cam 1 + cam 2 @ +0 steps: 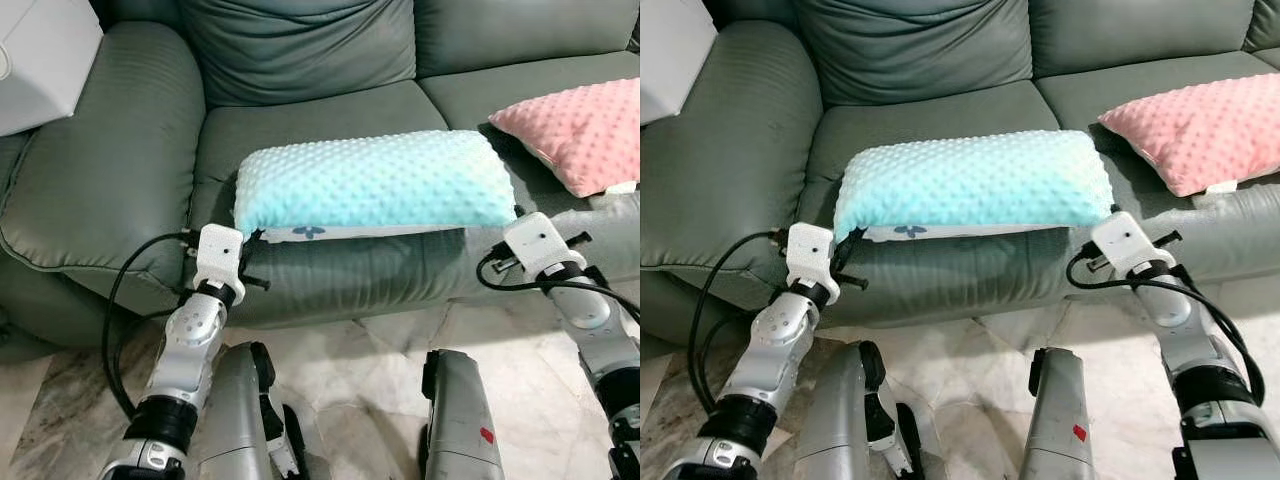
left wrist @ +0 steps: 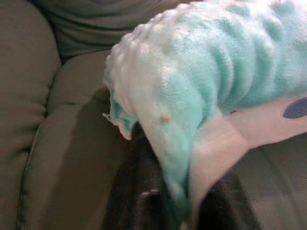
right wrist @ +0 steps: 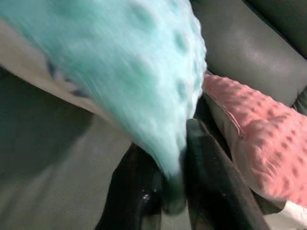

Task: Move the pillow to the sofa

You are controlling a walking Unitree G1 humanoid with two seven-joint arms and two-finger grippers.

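Holding item: teal dotted pillow point(image 1: 375, 180), gripped at both short ends and carried level over the front part of the green sofa's point(image 1: 120, 170) left seat cushion.

Left tool point(image 1: 243, 243): closed on the pillow's left end; its wrist view shows the teal cover and white underside seam point(image 2: 216, 143) pinched between the black fingers point(image 2: 144, 201).

Right tool point(image 1: 1102, 222): closed on the pillow's right end; its wrist view, blurred, shows the teal edge caught between its dark fingers point(image 3: 211, 182).

Pillow position relative to the sofa: over the seat, forward of the backrest cushion point(image 1: 300, 45), its near long edge roughly above the seat's front edge. Whether the underside already rests on the seat or hangs just above it cannot be told; a shadow lies beneath it.

Other contents: pink dotted pillow point(image 1: 580, 125) lying on the next seat to the right of the teal one, apart from it. White object point(image 1: 40, 60) on the sofa's left armrest. Marble floor point(image 1: 350, 350) in front of the sofa.

Progress, judged: transport looks essentially complete, the pillow being over its destination. Remaining: lower or settle it fully on the seat, release both ends, and draw the arms back.
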